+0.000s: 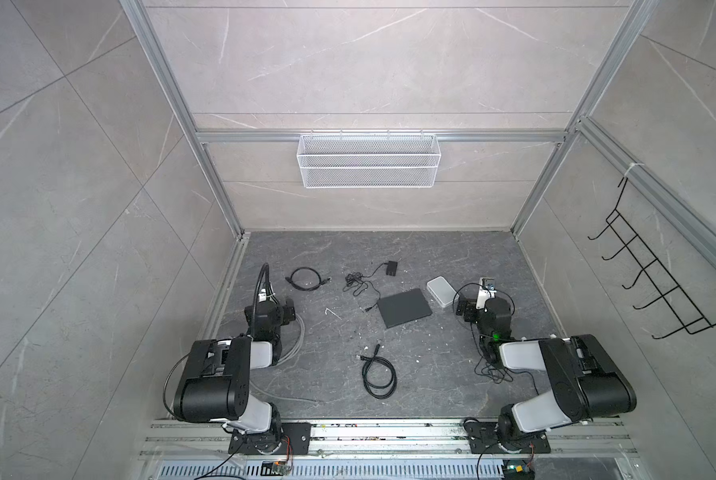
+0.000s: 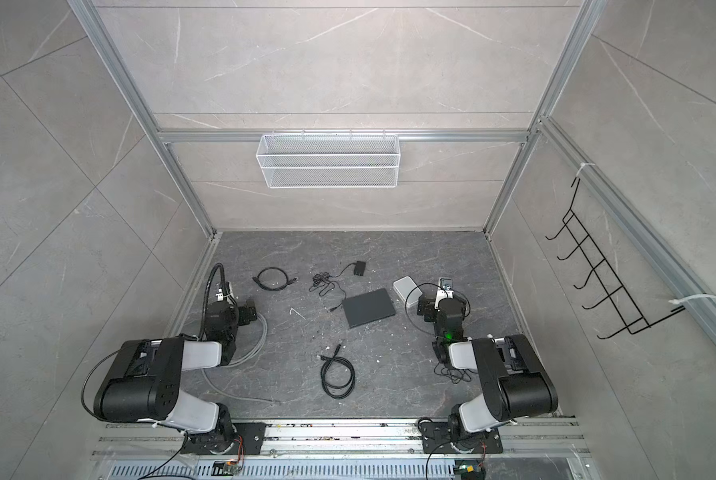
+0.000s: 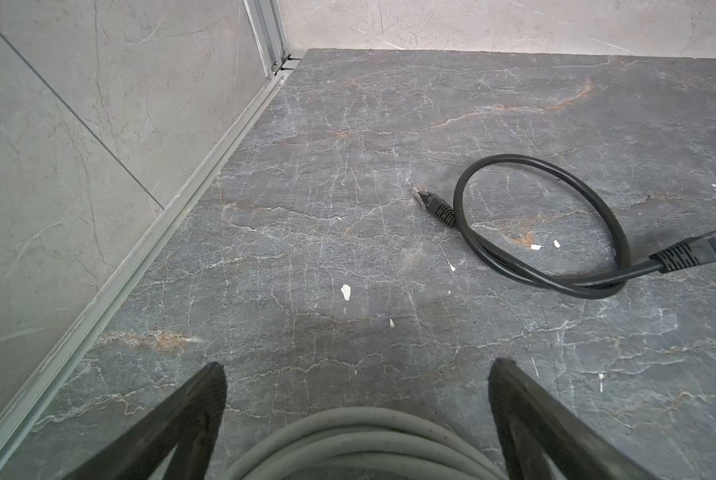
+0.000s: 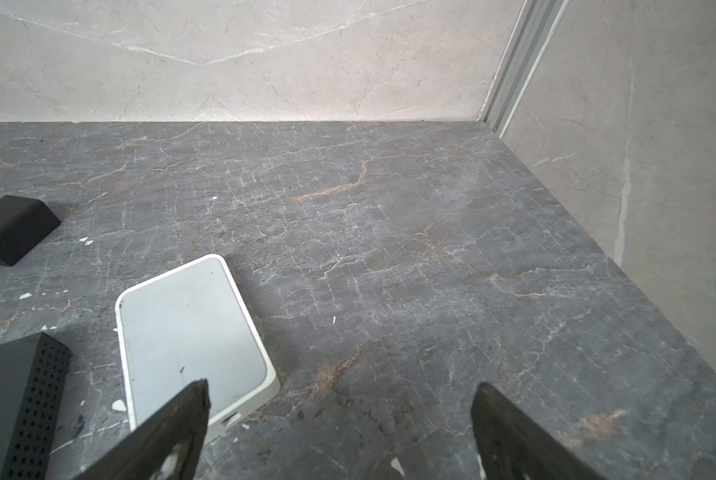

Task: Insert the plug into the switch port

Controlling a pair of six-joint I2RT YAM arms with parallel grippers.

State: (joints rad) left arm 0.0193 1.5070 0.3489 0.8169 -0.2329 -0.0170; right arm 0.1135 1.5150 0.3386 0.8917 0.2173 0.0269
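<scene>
Centrally on the counter (image 1: 431, 374) lies the flat black switch (image 1: 404, 308). A thin lead's plug (image 1: 366, 309) lies loose just beside its left edge, not inserted. A white box (image 1: 441, 291) sits by its right corner. The left end effector (image 3: 358, 374) and the right end effector (image 4: 341, 388) both gape wide, holding nothing.

Between the left pincer (image 3: 358, 365) and the black switch (image 1: 404, 308), a small white bent rod and the end of a thin lead lie on the surface (image 1: 451, 257) in both top views. A looped cable (image 1: 305, 278) and the thin lead (image 1: 358, 284) clutter the far part. A coiled cable (image 1: 379, 374) lies across the near middle. The white box (image 1: 441, 291) sits just beside the switch, close to the right pincer (image 4: 343, 388). Past it, toward the back wall (image 4: 264, 62), the surface is open. A grey cable bundle (image 3: 360, 440) lies under the left pincer.
</scene>
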